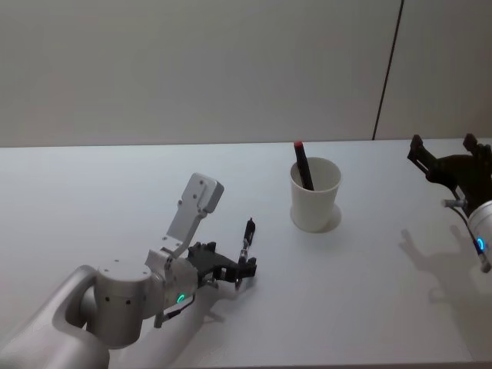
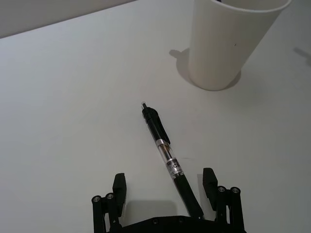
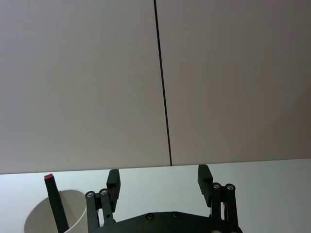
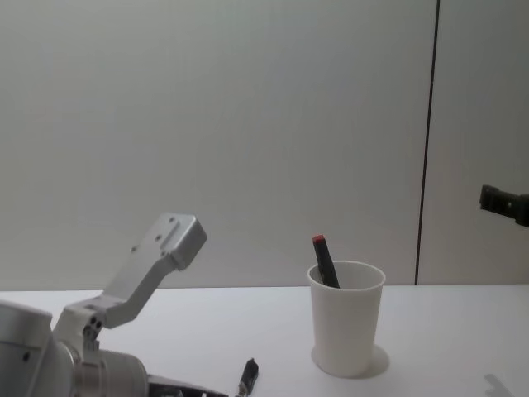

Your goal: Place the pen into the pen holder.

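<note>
A black pen (image 2: 165, 150) with a clear middle section lies on the white table, pointing away from me, to the left of the pen holder. Its near end sits between the fingers of my left gripper (image 2: 164, 184), which is open and low over the table (image 1: 240, 269). The pen holder (image 1: 315, 196) is a white paper cup standing upright right of the pen (image 1: 247, 240). A second black pen with a red cap (image 1: 301, 161) leans inside the cup. My right gripper (image 1: 442, 147) hangs open in the air, to the right of the cup, holding nothing.
The white table (image 1: 92, 192) ends at a plain grey wall with a dark vertical seam (image 1: 388, 69). In the chest view the cup (image 4: 347, 318) stands right of centre, with my left arm's link (image 4: 157, 256) raised on the left.
</note>
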You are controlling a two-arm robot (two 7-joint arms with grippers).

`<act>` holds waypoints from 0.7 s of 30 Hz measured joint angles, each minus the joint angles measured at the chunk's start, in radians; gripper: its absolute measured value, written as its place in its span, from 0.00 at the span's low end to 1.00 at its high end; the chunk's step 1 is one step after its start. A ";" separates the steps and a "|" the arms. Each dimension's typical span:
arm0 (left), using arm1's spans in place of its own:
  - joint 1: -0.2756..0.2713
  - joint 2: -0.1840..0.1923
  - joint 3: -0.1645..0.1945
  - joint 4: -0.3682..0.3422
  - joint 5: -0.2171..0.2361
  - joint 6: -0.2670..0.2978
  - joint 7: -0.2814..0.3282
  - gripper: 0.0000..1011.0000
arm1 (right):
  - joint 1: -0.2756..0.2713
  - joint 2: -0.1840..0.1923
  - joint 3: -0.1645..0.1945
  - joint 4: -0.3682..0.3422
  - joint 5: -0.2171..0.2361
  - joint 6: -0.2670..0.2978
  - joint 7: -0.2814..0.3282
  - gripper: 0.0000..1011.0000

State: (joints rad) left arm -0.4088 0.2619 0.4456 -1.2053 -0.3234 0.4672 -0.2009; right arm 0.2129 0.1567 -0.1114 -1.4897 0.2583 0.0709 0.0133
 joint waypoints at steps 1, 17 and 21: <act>0.001 0.000 0.000 0.001 0.000 0.000 0.000 0.99 | 0.000 0.000 0.000 0.000 0.000 0.000 0.000 0.99; 0.005 -0.005 0.004 0.023 0.005 0.000 0.007 0.80 | 0.000 0.000 0.000 0.000 0.000 0.000 0.000 0.99; 0.007 -0.005 0.005 0.024 0.009 0.002 0.010 0.78 | 0.000 0.000 0.000 0.000 0.000 0.000 0.000 0.99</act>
State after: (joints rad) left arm -0.4018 0.2565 0.4507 -1.1808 -0.3147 0.4694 -0.1907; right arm 0.2130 0.1567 -0.1113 -1.4897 0.2583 0.0710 0.0133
